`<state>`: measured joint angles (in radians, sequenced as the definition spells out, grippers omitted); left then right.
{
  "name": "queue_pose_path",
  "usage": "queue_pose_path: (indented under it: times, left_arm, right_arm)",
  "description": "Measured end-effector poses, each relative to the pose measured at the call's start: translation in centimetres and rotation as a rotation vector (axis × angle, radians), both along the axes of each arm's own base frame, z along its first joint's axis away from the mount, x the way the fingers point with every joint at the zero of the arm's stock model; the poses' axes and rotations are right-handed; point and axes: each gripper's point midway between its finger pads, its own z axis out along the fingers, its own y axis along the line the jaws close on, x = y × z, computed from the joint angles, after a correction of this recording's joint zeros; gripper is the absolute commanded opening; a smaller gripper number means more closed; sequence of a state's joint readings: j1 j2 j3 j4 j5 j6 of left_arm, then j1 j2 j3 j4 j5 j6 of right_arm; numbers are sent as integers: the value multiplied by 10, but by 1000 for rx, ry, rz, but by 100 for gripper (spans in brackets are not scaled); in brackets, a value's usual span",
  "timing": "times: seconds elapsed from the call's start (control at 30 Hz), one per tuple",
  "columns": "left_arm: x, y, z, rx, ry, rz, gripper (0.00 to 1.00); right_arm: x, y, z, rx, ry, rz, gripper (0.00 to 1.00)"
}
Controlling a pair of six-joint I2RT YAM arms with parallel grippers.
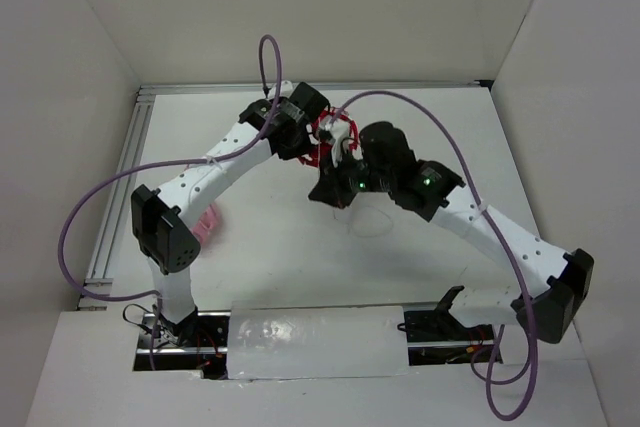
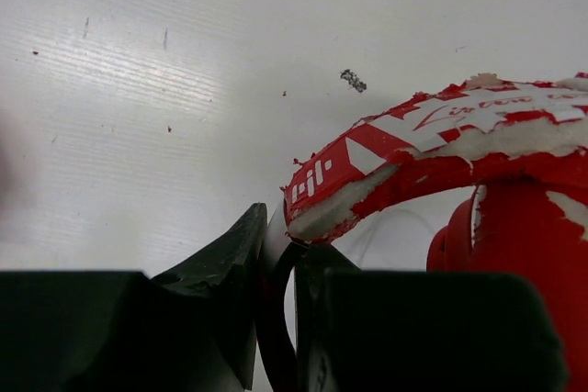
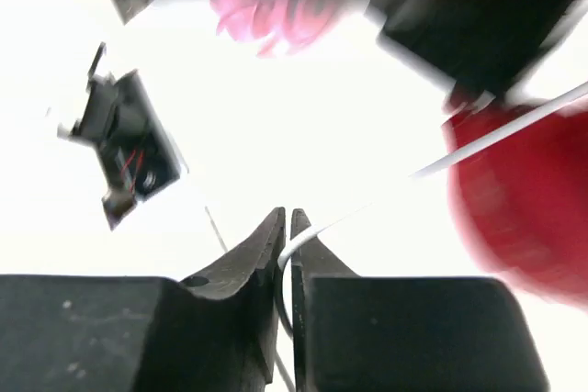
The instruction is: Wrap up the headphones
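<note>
White table (image 1: 270, 257), scuffed, with plain white walls on three sides. Jaws of the left gripper (image 2: 276, 231) are clamped on one end of the headband of the headphones (image 2: 432, 130). The red covering is badly flaked to white. Jaws of the right gripper (image 3: 286, 227) are pinched together on the thin white cable (image 3: 496, 130), which runs toward a red cup. The headphones are at mid-table, between both grippers. A pink headset (image 1: 207, 222) lies beside the left arm.

Overexposed, motion-blurred right wrist view; others sharp

The headphones (image 1: 326, 131) lie mostly hidden overhead, and their cup (image 3: 524, 208) is blurred and cut off.
</note>
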<state>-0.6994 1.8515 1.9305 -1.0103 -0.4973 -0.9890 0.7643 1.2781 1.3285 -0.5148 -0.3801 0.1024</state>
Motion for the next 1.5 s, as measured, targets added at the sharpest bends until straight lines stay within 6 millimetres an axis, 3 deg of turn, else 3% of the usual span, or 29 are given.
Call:
queue_pose_path:
  times: [0.13,0.37,0.5,0.6,0.73,0.9,1.0,1.13,1.3,1.43,1.47,1.5]
  left_arm:
    - [4,10,-4,-27,27,32,0]
    - [4,9,-8,-89,39,3,0]
    - [-4,2,17,-153,-8,-86,0]
    - [-11,-2,55,-224,-98,-160,0]
    - [-31,-2,115,-313,-234,-273,0]
    - [-56,-2,163,-392,-331,-403,0]
    - [-65,-10,174,-422,-343,-479,0]
    - [-76,-18,181,-451,-340,-560,0]
    - [-86,-24,191,-480,-348,-632,0]
    - [-95,-26,199,-494,-359,-684,0]
    - [-99,-26,202,-498,-366,-698,0]
    - [-102,-25,205,-503,-372,-711,0]
  right_arm:
    - [-34,1,-38,-16,29,99,13]
    - [-39,2,-83,4,14,111,13]
    - [-35,-1,-115,4,-11,84,16]
    - [-29,-2,-132,14,-50,61,18]
    - [-18,-2,-140,56,-124,20,25]
    - [-12,-8,-151,136,-225,-32,27]
    - [-9,-10,-152,163,-260,-54,31]
    - [4,-3,-135,215,-327,-76,36]
    - [26,16,-138,211,-333,-91,37]
    - [39,23,-163,197,-274,-109,29]
    - [43,22,-172,189,-251,-120,5]
    - [46,21,-180,184,-230,-131,0]
